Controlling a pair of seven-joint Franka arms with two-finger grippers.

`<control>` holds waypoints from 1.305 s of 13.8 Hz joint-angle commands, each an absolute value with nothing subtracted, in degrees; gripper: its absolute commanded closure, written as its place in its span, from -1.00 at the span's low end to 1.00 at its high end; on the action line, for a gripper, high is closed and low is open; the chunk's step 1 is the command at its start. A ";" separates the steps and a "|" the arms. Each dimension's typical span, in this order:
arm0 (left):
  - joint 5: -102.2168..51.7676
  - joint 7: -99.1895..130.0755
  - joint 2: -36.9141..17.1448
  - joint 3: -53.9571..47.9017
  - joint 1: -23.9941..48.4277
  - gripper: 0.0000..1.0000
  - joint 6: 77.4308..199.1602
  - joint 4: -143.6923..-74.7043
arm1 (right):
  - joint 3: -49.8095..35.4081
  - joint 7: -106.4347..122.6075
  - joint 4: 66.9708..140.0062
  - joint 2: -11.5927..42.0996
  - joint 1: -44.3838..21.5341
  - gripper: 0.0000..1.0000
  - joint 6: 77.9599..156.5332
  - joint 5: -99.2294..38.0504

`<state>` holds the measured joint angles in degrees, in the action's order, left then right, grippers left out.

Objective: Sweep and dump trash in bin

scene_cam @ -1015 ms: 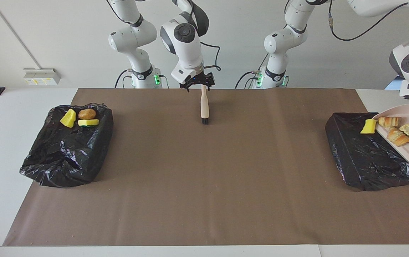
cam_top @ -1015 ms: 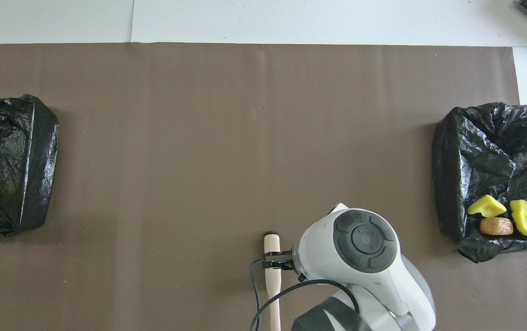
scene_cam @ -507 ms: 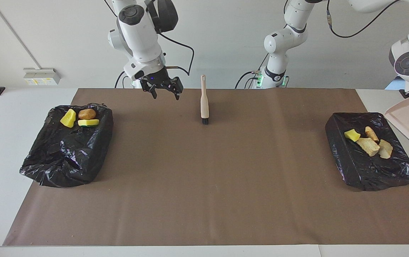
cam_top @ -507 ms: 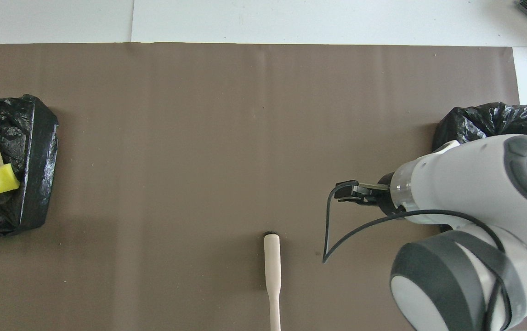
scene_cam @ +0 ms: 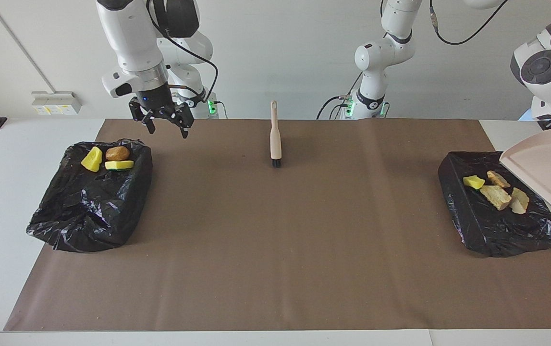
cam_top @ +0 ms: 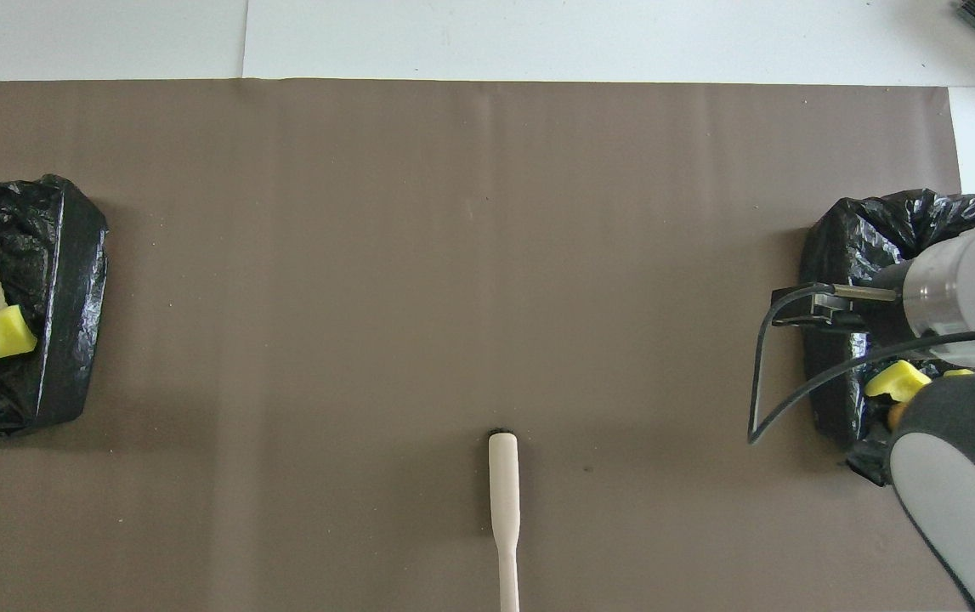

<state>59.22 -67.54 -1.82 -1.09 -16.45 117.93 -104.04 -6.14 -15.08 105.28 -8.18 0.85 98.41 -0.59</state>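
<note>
Trash lies in two black-lined bins. The bin (scene_cam: pixel 90 206) at the right arm's end holds two yellow chunks (scene_cam: pixel 92 159) and a brown lump (scene_cam: pixel 117 153). The bin (scene_cam: pixel 501 226) at the left arm's end holds a yellow chunk (scene_cam: pixel 473 181) and three tan lumps (scene_cam: pixel 495 196). Over that bin's edge the pale pink dustpan (scene_cam: pixel 544 168) hangs tilted and empty, with my left gripper shut on it and mostly hidden. My right gripper (scene_cam: pixel 165 127) hangs open and empty over the mat beside the other bin. The brush (scene_cam: pixel 275 137) stands upright on its bristles.
A brown mat (scene_cam: pixel 275 250) covers the table between the bins. In the overhead view my right arm (cam_top: pixel 963 280) covers part of its bin (cam_top: pixel 844 246); the brush (cam_top: pixel 504 493) and the other bin (cam_top: pixel 70 255) show.
My right gripper left the brush and swung away toward the bin at its end. The dustpan tipped, and the tan lumps slid off it into the bin.
</note>
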 commanded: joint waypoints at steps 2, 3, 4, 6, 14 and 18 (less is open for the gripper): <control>39.96 -64.26 -2.11 -0.44 -11.43 1.00 114.09 -103.54 | -3.27 -3.37 102.83 -6.94 3.87 -1.00 93.53 -0.09; 35.73 -62.77 -2.11 -0.53 -10.29 1.00 113.82 -103.62 | -0.64 -0.56 102.57 -7.12 3.00 -1.00 92.30 -0.35; 32.90 -60.67 -2.11 -0.53 -8.89 1.00 112.77 -103.62 | 2.26 1.21 101.79 -7.12 1.16 -1.00 90.81 -0.18; 28.32 -55.65 -2.20 -0.53 -6.52 1.00 111.36 -103.62 | 6.49 2.19 99.76 -6.68 -2.09 -1.00 89.39 -0.61; 14.68 -30.45 -7.28 -0.53 6.49 1.00 101.43 -95.82 | 8.35 1.32 98.71 -5.71 -4.48 -1.00 90.88 -0.09; 6.77 -12.20 -12.45 -0.53 9.65 1.00 100.64 -90.90 | 7.91 1.14 97.21 -6.42 -4.66 -1.00 89.38 -0.09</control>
